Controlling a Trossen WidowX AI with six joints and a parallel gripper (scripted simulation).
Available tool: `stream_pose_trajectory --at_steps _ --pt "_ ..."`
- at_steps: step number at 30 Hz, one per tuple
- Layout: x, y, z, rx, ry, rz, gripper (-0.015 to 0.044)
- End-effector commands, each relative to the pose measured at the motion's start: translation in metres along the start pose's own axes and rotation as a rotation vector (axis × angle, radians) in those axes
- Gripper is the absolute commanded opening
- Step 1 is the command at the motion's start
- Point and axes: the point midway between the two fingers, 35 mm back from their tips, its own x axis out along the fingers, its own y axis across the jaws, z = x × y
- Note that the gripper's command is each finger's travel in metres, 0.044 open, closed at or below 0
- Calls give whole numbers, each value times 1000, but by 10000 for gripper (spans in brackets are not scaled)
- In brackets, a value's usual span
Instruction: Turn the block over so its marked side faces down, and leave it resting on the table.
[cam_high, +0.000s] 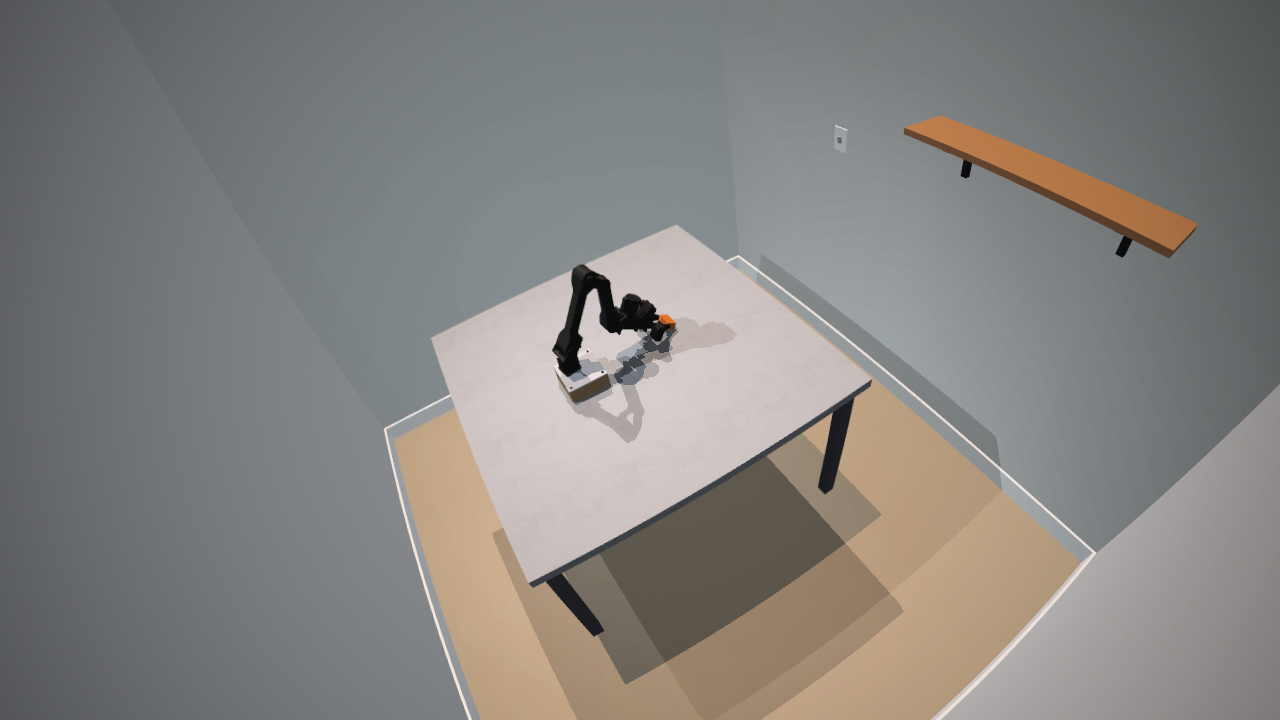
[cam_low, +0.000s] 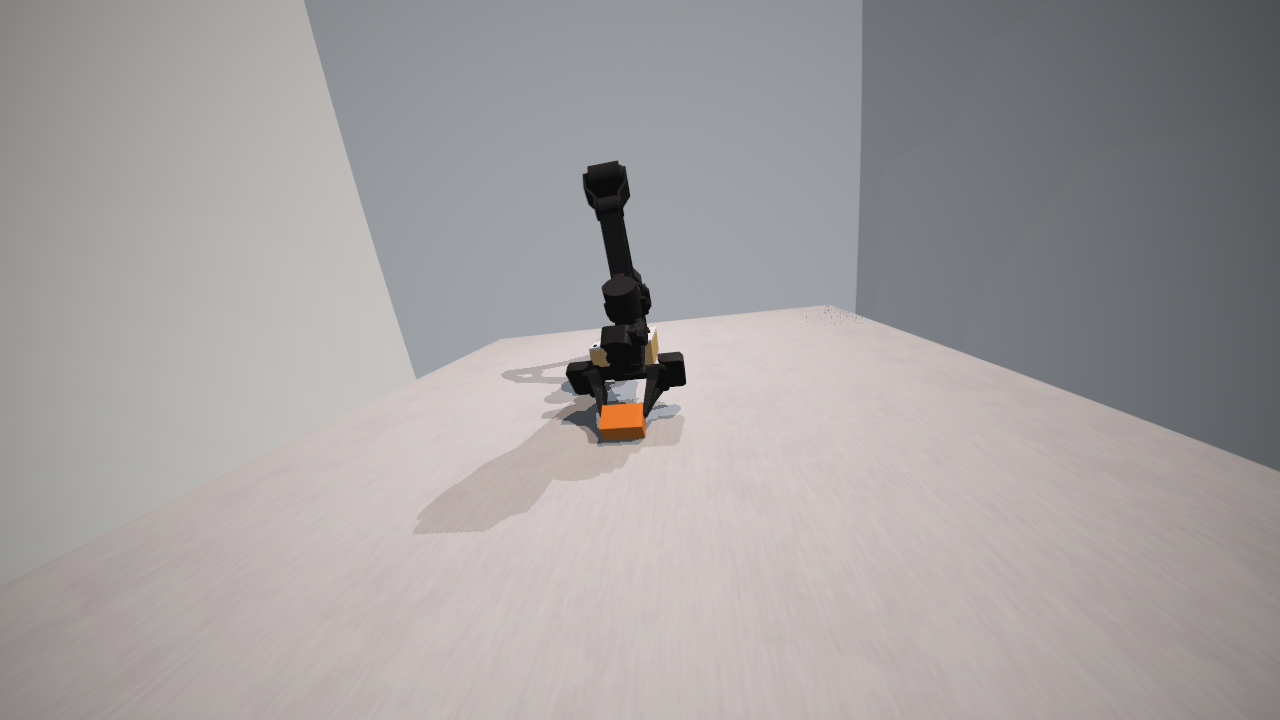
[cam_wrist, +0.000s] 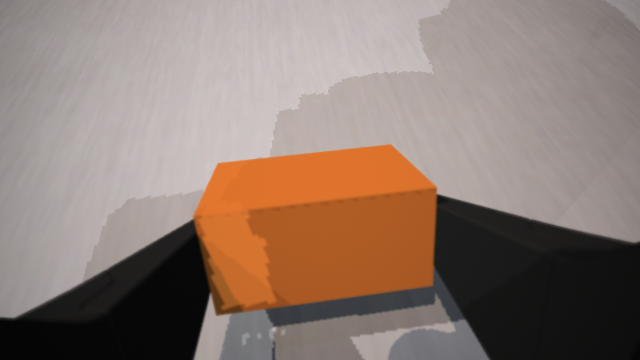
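Beneath my gripper: one pale grey table (cam_high: 733, 429), carrying my black arm (cam_low: 617, 241). Item: my gripper (cam_low: 623, 398), lowered close above the tabletop, fingers clamped partway closed. Item: one orange block (cam_wrist: 320, 225) pinched between them, only plain orange faces in view.

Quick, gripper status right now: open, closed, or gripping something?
Gripper: closed on the orange block, one black finger pressed against each end.
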Motion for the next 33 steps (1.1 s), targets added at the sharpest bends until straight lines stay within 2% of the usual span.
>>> stream_pose_trajectory --at_steps 1,10,24,33 --pt "-9 -2 -11 -8 -37 -6 0" --pt "-17 -3 -8 -7 -99 -8 0" --pt "-17 -3 -8 -7 -99 -8 0" --pt "-17 -3 -8 -7 -99 -8 236"
